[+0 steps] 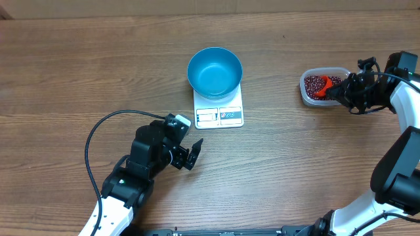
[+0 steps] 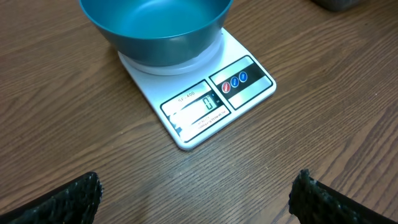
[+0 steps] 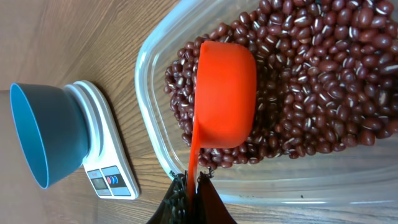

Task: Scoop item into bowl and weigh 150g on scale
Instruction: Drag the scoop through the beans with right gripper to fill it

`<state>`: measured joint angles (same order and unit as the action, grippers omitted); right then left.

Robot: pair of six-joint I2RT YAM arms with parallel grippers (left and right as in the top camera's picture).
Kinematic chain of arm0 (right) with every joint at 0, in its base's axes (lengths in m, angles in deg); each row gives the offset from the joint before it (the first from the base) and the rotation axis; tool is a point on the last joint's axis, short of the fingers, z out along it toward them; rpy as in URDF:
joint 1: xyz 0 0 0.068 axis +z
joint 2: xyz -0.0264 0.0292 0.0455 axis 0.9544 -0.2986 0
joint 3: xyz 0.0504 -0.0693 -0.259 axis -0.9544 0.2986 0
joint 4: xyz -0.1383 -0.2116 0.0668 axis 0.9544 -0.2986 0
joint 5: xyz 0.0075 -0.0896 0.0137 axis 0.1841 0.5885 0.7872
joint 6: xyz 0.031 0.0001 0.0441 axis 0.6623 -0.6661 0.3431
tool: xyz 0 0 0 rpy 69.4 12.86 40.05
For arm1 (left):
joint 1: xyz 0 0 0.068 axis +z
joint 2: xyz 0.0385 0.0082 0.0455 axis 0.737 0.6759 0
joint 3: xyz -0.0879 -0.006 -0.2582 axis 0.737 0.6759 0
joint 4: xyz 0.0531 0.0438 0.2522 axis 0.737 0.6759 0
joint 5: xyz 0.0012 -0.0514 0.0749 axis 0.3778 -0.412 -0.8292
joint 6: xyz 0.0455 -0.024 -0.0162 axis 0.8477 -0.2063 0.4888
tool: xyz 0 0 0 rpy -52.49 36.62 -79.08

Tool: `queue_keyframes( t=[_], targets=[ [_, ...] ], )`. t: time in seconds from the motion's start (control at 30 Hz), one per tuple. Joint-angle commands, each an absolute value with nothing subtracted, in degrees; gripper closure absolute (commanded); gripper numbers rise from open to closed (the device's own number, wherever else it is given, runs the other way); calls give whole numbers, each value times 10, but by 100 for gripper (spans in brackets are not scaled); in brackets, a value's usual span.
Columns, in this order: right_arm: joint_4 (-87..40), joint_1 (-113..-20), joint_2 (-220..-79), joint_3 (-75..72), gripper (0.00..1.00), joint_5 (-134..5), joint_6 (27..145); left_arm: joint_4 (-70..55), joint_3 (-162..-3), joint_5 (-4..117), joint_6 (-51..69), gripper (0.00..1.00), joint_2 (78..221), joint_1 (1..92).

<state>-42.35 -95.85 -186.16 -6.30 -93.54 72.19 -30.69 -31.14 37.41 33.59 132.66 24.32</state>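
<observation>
Orange plastic scoop (image 3: pixel 225 93), pinched by our right gripper (image 3: pixel 193 184), rests in small red-brown beans (image 3: pixel 311 81); round blue bowl (image 1: pixel 214 72) lies leftward; left gripper (image 1: pixel 190 154) gapes empty.

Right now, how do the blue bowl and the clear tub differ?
The blue bowl is round, opaque and empty; the clear tub is rectangular, see-through and holds beans and an orange scoop. The bowl sits on the scale; the tub rests on the table. Both are open-topped.

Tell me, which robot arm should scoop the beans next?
Right. The right gripper is shut on the orange scoop, which lies on the beans. The left gripper hangs open and empty by the scale.
</observation>
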Motion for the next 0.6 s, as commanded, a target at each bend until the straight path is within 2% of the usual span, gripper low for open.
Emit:
queue_keyframes(
  t=[0.0,0.57],
  targets=[
    [-416,-958,-1863,-50,96,-956,726,-308,-307,380,335,0,1327,241],
    [-387,-986,-1863,-13,96,-1026,738,-308,-307,380,335,1,1327,241]
  ],
)
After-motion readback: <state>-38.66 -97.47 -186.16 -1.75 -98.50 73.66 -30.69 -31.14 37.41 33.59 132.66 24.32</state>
